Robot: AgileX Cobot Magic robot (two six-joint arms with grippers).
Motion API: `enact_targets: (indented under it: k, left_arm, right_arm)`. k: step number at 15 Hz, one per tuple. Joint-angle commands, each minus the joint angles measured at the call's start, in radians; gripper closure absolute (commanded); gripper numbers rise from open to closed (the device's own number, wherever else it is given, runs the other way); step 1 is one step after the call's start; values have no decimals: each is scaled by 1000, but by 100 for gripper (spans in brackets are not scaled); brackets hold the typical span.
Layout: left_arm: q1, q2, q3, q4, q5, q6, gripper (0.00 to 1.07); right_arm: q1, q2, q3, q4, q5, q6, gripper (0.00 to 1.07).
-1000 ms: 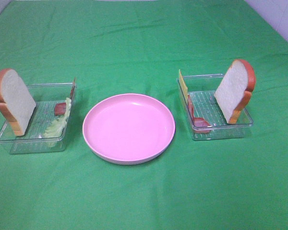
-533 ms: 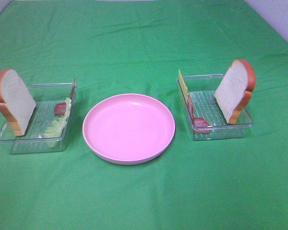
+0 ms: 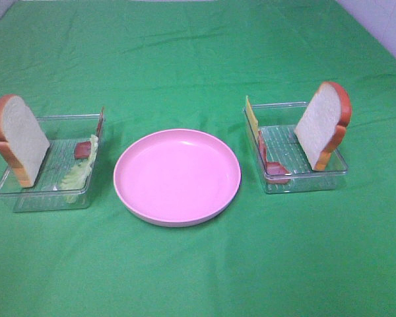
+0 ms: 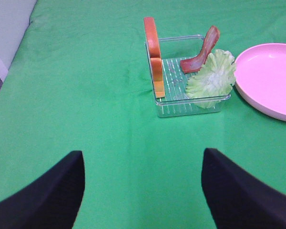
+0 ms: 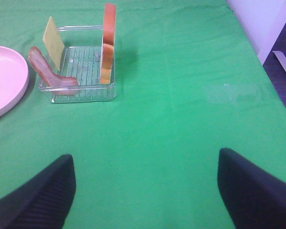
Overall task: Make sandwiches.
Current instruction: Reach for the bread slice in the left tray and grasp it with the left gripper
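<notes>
Over the green cloth (image 4: 86,95), the left gripper (image 4: 140,160) stood with jaws spread wide, nothing held. The right gripper (image 5: 145,157) was likewise wide, nothing held. Well ahead of the left gripper, the left tray (image 4: 190,107) contained:
- one upright left bread slice (image 4: 155,62)
- the left bacon strip (image 4: 202,50)
- lettuce (image 4: 212,78)

The right tray (image 5: 83,95) contained:
- the right bread slice (image 5: 107,43)
- a cheese square (image 5: 53,40)
- the right bacon strip (image 5: 45,69)

The pink plate (image 3: 177,177) lay between the trays.

Round pink plate (image 3: 177,175) between two clear trays on a green cloth (image 3: 198,59)

The plate is set at the middle of the cloth. The left tray (image 3: 46,198) and the right tray (image 3: 303,183), both ribbed on the floor, are placed just beside it, each parted from its rim by a narrow strip of cloth.
</notes>
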State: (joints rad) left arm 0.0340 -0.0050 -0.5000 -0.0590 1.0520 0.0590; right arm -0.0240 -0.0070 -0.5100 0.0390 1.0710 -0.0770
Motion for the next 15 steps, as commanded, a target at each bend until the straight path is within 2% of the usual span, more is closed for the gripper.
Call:
enact_targets:
  k: [1, 6, 9, 12, 15]
  left_arm:
    - [-6, -21, 2, -7, -9, -2, 40]
    - [-6, -16, 2, -34, -10, -3, 40]
    - [-6, 54, -31, -37, -60, -59, 40]
    - [-6, 245, -98, -45, -177, -120, 40]
    - [-6, 467, -202, -52, -170, -129, 39]
  right_arm:
    - [-4, -14, 4, -3, -14, -10, 30]
    - [-4, -14, 4, -3, -14, -10, 30]
    - [-4, -14, 4, -3, -14, -10, 30]
    - [-4, -14, 4, -3, -14, -10, 30]
    - [-4, -14, 4, -3, -14, -10, 30]
